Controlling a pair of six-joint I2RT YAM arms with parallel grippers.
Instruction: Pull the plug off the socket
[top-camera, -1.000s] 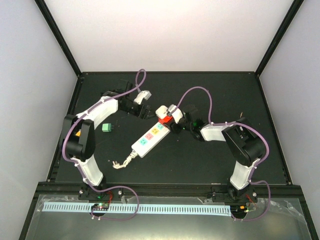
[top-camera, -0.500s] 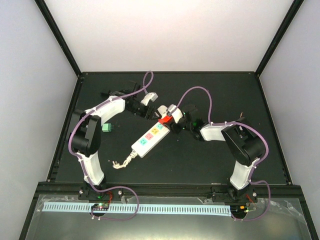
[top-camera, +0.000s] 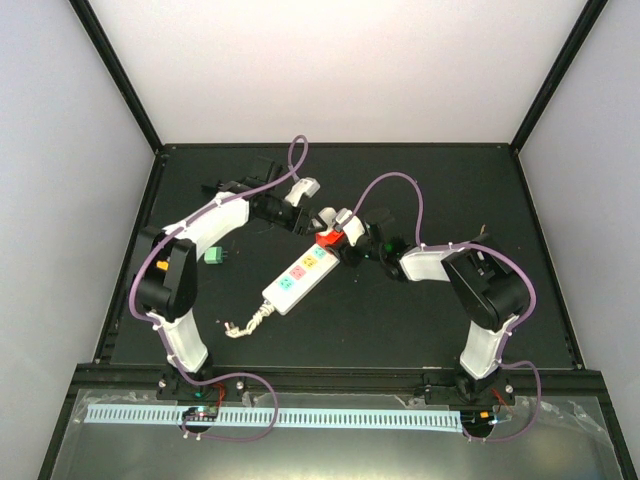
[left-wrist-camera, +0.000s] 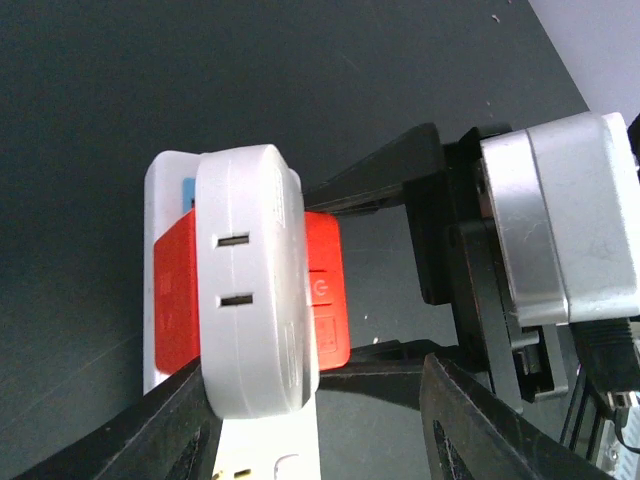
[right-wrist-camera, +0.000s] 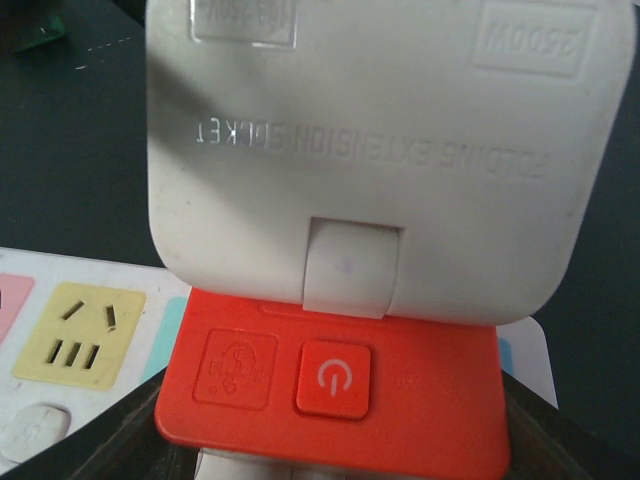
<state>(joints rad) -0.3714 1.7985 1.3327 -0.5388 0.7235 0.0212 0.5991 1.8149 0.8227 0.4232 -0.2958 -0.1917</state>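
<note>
Left gripper (left-wrist-camera: 318, 400), arm stretching to far centre, is hanging wide open with fingers either side of the plug (left-wrist-camera: 250, 290), having swung in from the left over the last second. Right gripper (top-camera: 337, 238), forearm low, is clamping the plug's red base. The white plug is sitting on the far end of the socket (top-camera: 297, 276), which is lying diagonally mid-table (top-camera: 400, 320), unmoved.

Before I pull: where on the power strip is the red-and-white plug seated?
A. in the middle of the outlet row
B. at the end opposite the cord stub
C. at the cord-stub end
B: in the top view the plug sits on the far end of the socket, while the cord stub trails off the near end.
</note>
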